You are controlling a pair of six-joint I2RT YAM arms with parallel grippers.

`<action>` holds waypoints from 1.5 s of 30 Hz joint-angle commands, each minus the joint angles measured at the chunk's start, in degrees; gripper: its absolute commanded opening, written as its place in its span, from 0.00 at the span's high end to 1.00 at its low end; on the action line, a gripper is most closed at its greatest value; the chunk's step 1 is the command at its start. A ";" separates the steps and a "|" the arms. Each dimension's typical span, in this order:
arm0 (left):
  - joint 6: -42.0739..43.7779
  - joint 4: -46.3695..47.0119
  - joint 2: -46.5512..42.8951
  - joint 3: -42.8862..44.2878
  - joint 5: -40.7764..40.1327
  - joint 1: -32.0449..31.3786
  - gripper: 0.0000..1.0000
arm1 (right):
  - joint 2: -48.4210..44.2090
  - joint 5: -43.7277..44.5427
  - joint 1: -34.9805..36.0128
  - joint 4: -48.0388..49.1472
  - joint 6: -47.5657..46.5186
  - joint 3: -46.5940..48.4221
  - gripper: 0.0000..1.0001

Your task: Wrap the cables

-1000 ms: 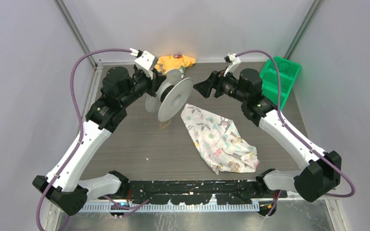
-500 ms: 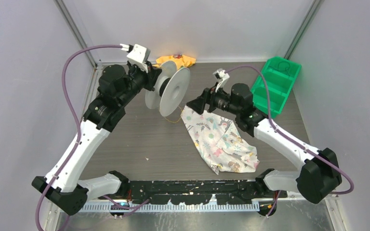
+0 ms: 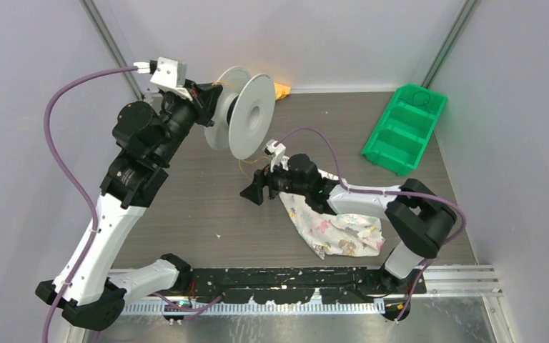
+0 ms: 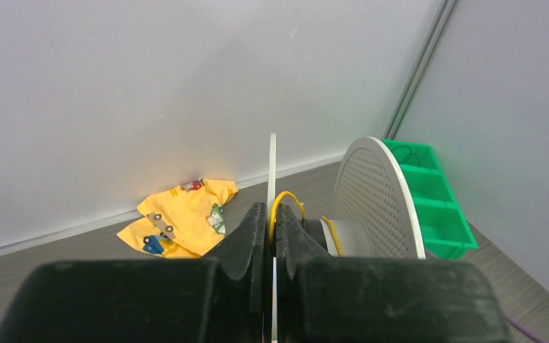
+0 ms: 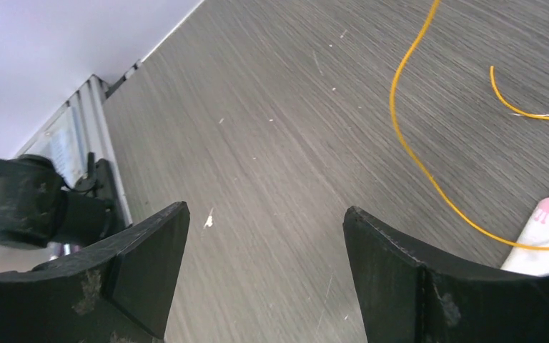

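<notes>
We've got the left gripper [image 4: 271,214] clamped tight on 1 rim of the white spool [image 3: 246,118], holding it up off the table [image 3: 200,207] near the back-left corner. The thin yellow-orange cord [image 5: 394,89] has a bit looped around the hub. The rest drops down and hangs slack above the wood, running off over the edge of the patterned cloth [image 3: 336,225].

The right gripper [image 5: 264,236] is low over the table with its jaws spread wide and nothing in them. The cord sits just ahead and off to one side of it.

Our take is that the step here is grabbing the loose strand. To do it well, we'd slide the open jaws sideways until the cord sits between them, and close right where it hangs, since it's string-thin and easy to miss. We'd pinch it a little way from the cloth so the fabric doesn't get dragged along. Then keep light tension while feeding it between the 2 rims, so the turns land on the hub.

As for writing, we can't read any. The yellow shirt [image 4: 179,221] has small printed patches and the green bin [image 3: 400,132] looks plain.
</notes>
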 commanded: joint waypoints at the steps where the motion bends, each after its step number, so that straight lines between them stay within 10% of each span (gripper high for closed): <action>1: -1.46 6.25 -1.78 4.64 -1.46 0.36 1.00 | 4.87 6.38 0.64 12.20 -0.80 3.55 0.16; 35: 1.72 3.85 -3.91 7.15 -2.55 0.36 1.00 | 24.21 13.35 -0.34 13.16 -1.58 16.69 0.19; 38: 1.85 4.02 -3.98 7.02 -2.96 0.36 1.00 | 25.00 11.40 -0.58 11.50 -0.99 18.55 0.36; 42: 2.24 4.26 -3.75 6.63 -4.15 0.36 1.00 | 24.66 11.14 -0.72 9.39 0.49 18.41 0.96; 45: 2.08 4.74 -3.05 6.10 -6.64 0.36 1.00 | 22.82 11.22 -0.74 6.68 1.90 16.91 0.99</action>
